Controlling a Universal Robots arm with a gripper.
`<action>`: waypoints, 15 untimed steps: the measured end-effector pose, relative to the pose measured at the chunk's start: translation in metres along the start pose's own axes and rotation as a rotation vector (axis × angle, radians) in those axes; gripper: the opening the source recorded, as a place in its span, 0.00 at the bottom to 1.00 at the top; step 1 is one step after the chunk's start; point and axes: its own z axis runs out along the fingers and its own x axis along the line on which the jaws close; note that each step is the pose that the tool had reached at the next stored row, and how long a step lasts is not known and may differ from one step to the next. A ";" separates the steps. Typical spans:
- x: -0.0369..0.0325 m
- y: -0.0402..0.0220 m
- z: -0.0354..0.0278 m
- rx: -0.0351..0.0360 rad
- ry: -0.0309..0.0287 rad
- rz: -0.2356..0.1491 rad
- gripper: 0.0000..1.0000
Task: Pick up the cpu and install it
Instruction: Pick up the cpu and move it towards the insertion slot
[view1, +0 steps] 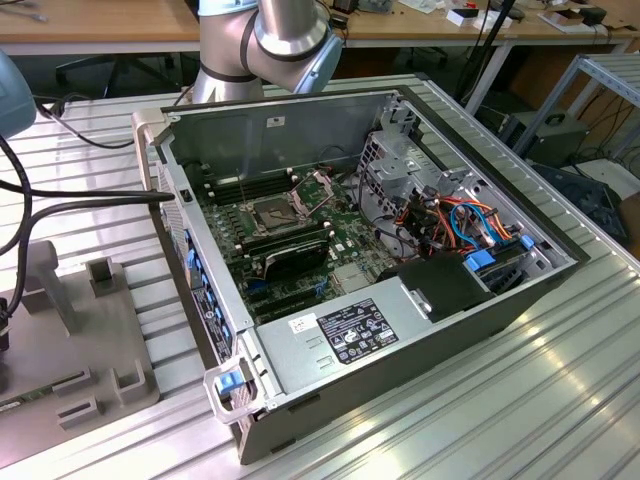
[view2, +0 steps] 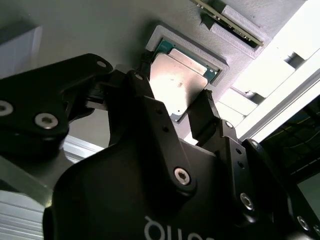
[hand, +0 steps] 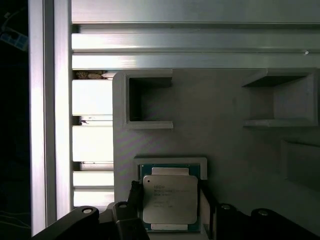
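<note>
The cpu (hand: 170, 199) is a small square chip with a dull silver lid on a green board. It lies flat in a shallow recess of a grey holder plate (hand: 220, 145), also seen in the second wrist view as the cpu (view2: 179, 82). My gripper (hand: 170, 207) straddles it, with one black finger against each of two opposite edges. In the second wrist view the gripper (view2: 172, 82) has its fingers (view2: 202, 112) pressed to the chip's sides. The chip still rests in its recess. In the exterior view the motherboard's socket (view1: 275, 212) lies inside the open computer case (view1: 400, 300).
The grey holder plate (view1: 70, 340) lies at the exterior view's left, on a ribbed aluminium table (view1: 520, 400). It has raised box-shaped pockets (hand: 150, 102). The arm's base (view1: 265, 40) stands behind the case. Cables (view1: 60, 205) run from the left to the case.
</note>
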 end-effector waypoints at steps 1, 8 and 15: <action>0.0000 0.0000 0.0000 0.0000 0.0000 0.000 0.55; 0.0001 0.0001 -0.0030 0.0000 0.0000 0.000 0.55; 0.0001 0.0002 -0.0150 0.0000 0.0000 0.000 0.55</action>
